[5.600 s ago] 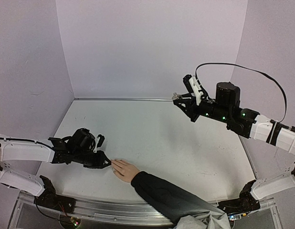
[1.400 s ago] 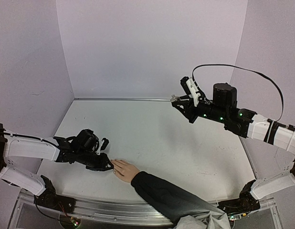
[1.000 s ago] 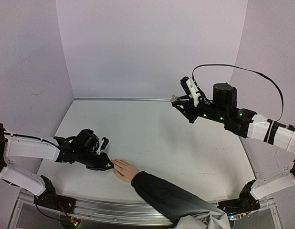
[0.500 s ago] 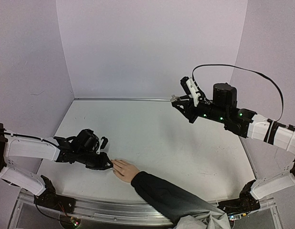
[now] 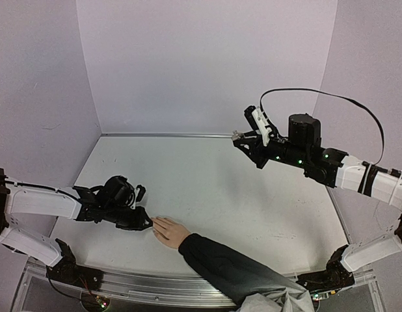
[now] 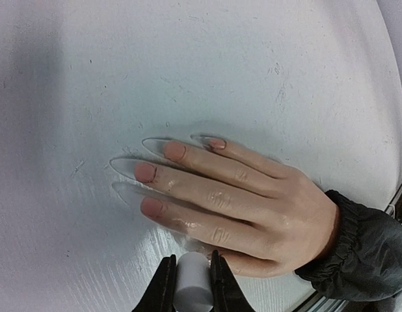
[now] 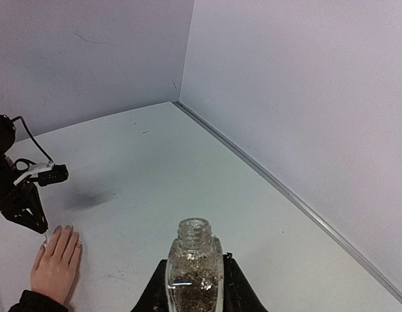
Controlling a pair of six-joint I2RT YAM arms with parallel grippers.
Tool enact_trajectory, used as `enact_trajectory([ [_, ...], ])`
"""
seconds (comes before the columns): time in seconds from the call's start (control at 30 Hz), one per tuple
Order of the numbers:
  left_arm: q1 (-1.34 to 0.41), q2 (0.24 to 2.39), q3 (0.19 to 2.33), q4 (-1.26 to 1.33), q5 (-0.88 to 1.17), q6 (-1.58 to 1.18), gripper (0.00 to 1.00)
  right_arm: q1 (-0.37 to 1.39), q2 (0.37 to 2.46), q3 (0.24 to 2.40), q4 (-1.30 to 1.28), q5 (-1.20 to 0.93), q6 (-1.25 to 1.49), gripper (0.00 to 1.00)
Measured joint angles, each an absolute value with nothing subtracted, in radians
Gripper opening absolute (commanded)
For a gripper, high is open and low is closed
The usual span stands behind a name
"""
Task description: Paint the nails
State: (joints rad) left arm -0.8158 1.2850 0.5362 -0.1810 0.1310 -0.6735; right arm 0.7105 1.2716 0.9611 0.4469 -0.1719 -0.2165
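A light-skinned hand (image 5: 170,232) with a dark sleeve lies flat on the white table, fingers pointing left. In the left wrist view its pale pink nails (image 6: 145,171) show on several fingers of the hand (image 6: 253,208). My left gripper (image 6: 190,281) is shut on a white cylindrical brush cap (image 6: 191,286), right at the near side of the hand; the brush tip is hidden under the cap. From above, the left gripper (image 5: 147,223) touches the fingertips. My right gripper (image 7: 194,276) is shut on an open clear glass bottle (image 7: 196,266) of glitter polish, held high at the far right (image 5: 240,135).
Lilac walls close the table at the back and both sides. A metal rail (image 5: 162,285) runs along the near edge. The person's sleeve (image 5: 233,270) crosses the near right. The right arm's black cable (image 5: 331,96) loops above it.
The left gripper has edged slightly nearer the near side of the hand since the oldest frame. The right arm with the bottle has shifted a little left. The hand has not moved.
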Motion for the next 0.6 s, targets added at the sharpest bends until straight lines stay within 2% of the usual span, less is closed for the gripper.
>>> enact_trajectory([
  [0.6, -0.819, 1.170, 0.527, -0.222, 0.126, -0.683, 0.00, 0.710, 1.272, 0.961, 0.447, -0.173, -0.216, 0.00],
])
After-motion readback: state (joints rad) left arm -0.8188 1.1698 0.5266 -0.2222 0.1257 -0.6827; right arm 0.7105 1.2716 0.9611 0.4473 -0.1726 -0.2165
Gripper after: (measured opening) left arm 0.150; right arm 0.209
